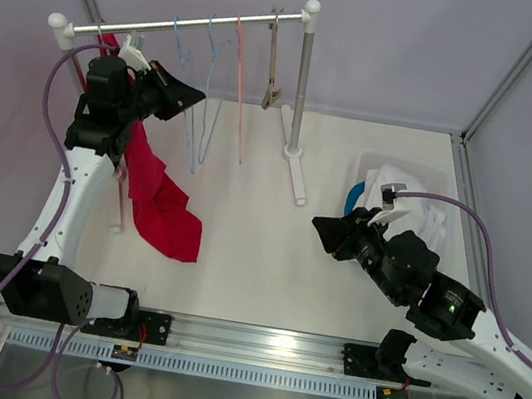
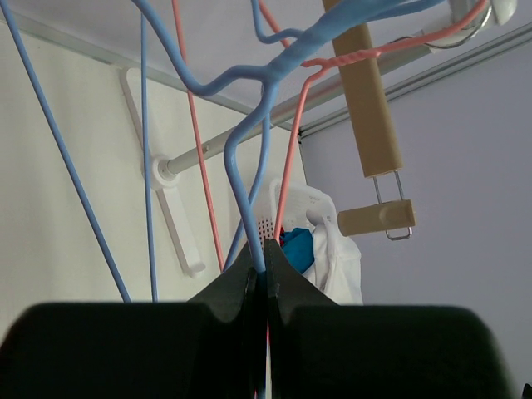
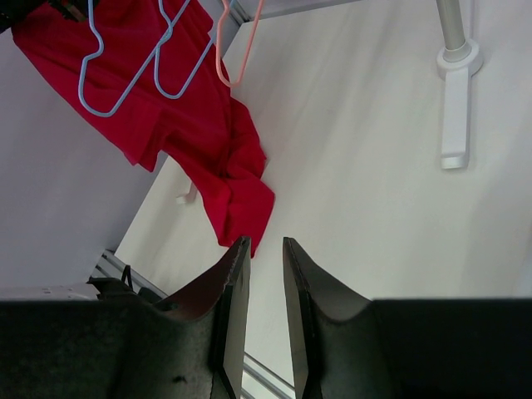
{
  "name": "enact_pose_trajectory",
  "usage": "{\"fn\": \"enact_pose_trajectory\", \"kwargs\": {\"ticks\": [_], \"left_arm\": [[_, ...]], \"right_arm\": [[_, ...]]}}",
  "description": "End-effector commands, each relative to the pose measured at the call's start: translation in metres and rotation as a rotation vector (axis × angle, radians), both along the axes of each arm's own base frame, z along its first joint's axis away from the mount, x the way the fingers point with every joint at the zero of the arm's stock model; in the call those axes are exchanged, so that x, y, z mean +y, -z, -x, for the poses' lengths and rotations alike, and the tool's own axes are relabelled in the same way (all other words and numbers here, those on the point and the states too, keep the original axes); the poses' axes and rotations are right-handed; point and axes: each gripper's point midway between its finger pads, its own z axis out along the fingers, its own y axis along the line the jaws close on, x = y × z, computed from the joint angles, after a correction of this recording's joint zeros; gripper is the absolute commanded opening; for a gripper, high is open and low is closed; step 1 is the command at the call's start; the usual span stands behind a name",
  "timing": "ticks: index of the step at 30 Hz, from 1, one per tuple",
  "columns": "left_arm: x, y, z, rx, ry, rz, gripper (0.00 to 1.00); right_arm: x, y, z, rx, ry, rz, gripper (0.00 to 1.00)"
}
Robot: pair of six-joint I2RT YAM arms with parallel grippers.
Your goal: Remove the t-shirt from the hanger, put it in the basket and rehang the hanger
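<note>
Look to the far-left corner of the table (image 1: 266,260) for the red t-shirt (image 1: 160,198): slung from the left end of the rail (image 1: 172,23), draped down, hem pooled near the left edge. Cannot make out its hanger behind the left arm (image 1: 82,181). Note the left fingers (image 2: 249,278) pressed to a slit high beside the shirt, with the wire of a blue hanger (image 2: 274,71) running into that slit, seemingly pinched. Note the right fingers (image 3: 239,266) parted by a narrow gap, holding nothing, hovering over the right half, short of the bin (image 1: 403,163) at the right edge.

Likely trouble: pulling on an empty blue hanger instead of the shirt's own, leaving the shirt hung. Could also swing the neighbouring pink hanger (image 1: 239,104) into a tangle, or tip the light rack (image 1: 302,84) by tugging sideways. Risk too of thin wire slipping from so shallow a pinch. Worth checking the hold before any pull.
</note>
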Motion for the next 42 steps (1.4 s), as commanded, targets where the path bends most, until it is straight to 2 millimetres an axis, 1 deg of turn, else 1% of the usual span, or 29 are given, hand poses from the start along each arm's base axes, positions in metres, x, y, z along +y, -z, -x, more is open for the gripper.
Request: {"fn": "enact_pose_trajectory", "kwargs": {"ticks": [1, 2, 3, 5, 6, 7, 10, 13, 15, 16, 17, 18, 21, 22, 23, 24, 25, 26, 27, 28, 29, 34, 35, 36, 37, 38, 39, 41, 42], "left_arm": [[0.006, -0.010, 0.000, -0.058, -0.031, -0.004, 0.01], [0.006, -0.009, 0.002, -0.060, -0.031, -0.007, 0.05], [0.006, -0.011, 0.005, -0.068, -0.030, -0.011, 0.19], [0.007, -0.010, 0.009, -0.069, -0.030, -0.012, 0.35], [0.007, -0.015, 0.014, -0.089, -0.031, -0.017, 0.44], [0.008, -0.018, 0.017, -0.099, -0.038, -0.019, 0.63], [0.009, -0.037, 0.032, -0.163, -0.039, -0.032, 0.88], [0.006, -0.063, 0.054, -0.236, -0.014, -0.024, 0.98], [0.004, -0.077, 0.067, -0.274, 0.000, -0.019, 0.99], [0.003, -0.083, 0.074, -0.294, 0.009, -0.017, 0.99], [-0.002, -0.094, 0.089, -0.330, 0.042, -0.014, 0.99], [-0.005, -0.100, 0.098, -0.349, 0.070, -0.011, 0.99], [-0.014, -0.128, 0.136, -0.439, 0.144, -0.005, 0.99], [-0.014, -0.136, 0.148, -0.470, 0.150, -0.007, 0.99], [-0.015, -0.143, 0.160, -0.501, 0.156, -0.011, 0.99], [-0.014, -0.154, 0.184, -0.562, 0.151, -0.017, 0.99], [-0.013, -0.159, 0.197, -0.592, 0.146, -0.020, 0.99], [-0.010, -0.162, 0.207, -0.617, 0.123, -0.019, 0.99], [-0.008, -0.167, 0.220, -0.650, 0.107, -0.017, 0.99], [-0.005, -0.177, 0.250, -0.720, 0.091, -0.017, 0.99], [-0.003, -0.184, 0.264, -0.759, 0.073, -0.016, 0.99], [-0.015, -0.215, 0.336, -0.892, 0.198, -0.001, 0.99], [-0.016, -0.215, 0.338, -0.897, 0.211, -0.006, 0.99], [-0.015, -0.220, 0.350, -0.932, 0.216, -0.032, 0.99], [-0.011, -0.221, 0.349, -0.930, 0.180, -0.040, 0.99], [-0.006, -0.220, 0.348, -0.921, 0.147, -0.051, 0.99], [0.001, -0.209, 0.340, -0.880, 0.100, -0.091, 0.99], [0.022, -0.203, 0.329, -0.844, -0.043, -0.112, 0.97], [0.031, -0.187, 0.317, -0.781, -0.095, -0.144, 0.96]], "right_arm": [[0.004, -0.009, 0.004, -0.013, -0.018, -0.037, 0.31], [0.005, -0.010, 0.004, -0.013, -0.021, -0.038, 0.31], [0.005, -0.012, 0.004, -0.020, -0.020, -0.041, 0.31], [0.007, -0.014, 0.005, -0.023, -0.027, -0.044, 0.33], [0.007, -0.016, 0.005, -0.028, -0.027, -0.044, 0.37], [0.007, -0.021, 0.006, -0.033, -0.030, -0.051, 0.39], [0.010, -0.031, 0.007, -0.048, -0.041, -0.057, 0.48], [0.016, -0.041, 0.010, -0.066, -0.058, -0.058, 0.57], [0.022, -0.044, 0.012, -0.083, -0.073, -0.038, 0.63], [0.024, -0.053, 0.013, -0.094, -0.075, -0.044, 0.67], [0.027, -0.053, 0.011, -0.108, -0.069, -0.016, 0.75], [0.030, -0.058, 0.012, -0.119, -0.072, -0.012, 0.77], [0.046, -0.072, 0.012, -0.153, -0.093, 0.004, 0.82], [0.049, -0.085, 0.012, -0.168, -0.098, -0.012, 0.82], [0.060, -0.082, 0.010, -0.170, -0.110, 0.011, 0.82], [0.066, -0.087, 0.009, -0.186, -0.118, 0.018, 0.82], [0.070, -0.100, 0.010, -0.203, -0.125, 0.003, 0.82], [0.086, -0.096, 0.008, -0.214, -0.144, 0.031, 0.82], [0.093, -0.101, 0.008, -0.222, -0.156, 0.029, 0.81], [0.099, -0.116, 0.009, -0.240, -0.169, 0.010, 0.81], [0.118, -0.112, 0.008, -0.256, -0.201, 0.036, 0.80], [0.178, -0.131, 0.005, -0.326, -0.283, 0.064, 0.75], [0.188, -0.132, 0.005, -0.337, -0.296, 0.073, 0.74], [0.197, -0.134, 0.005, -0.352, -0.309, 0.079, 0.74], [0.213, -0.135, 0.000, -0.363, -0.315, 0.090, 0.74], [0.220, -0.135, -0.004, -0.375, -0.309, 0.101, 0.73], [0.226, -0.138, -0.007, -0.391, -0.304, 0.102, 0.73], [0.249, -0.140, -0.013, -0.441, -0.314, 0.118, 0.73], [0.254, -0.158, -0.013, -0.474, -0.314, 0.091, 0.74]]}}
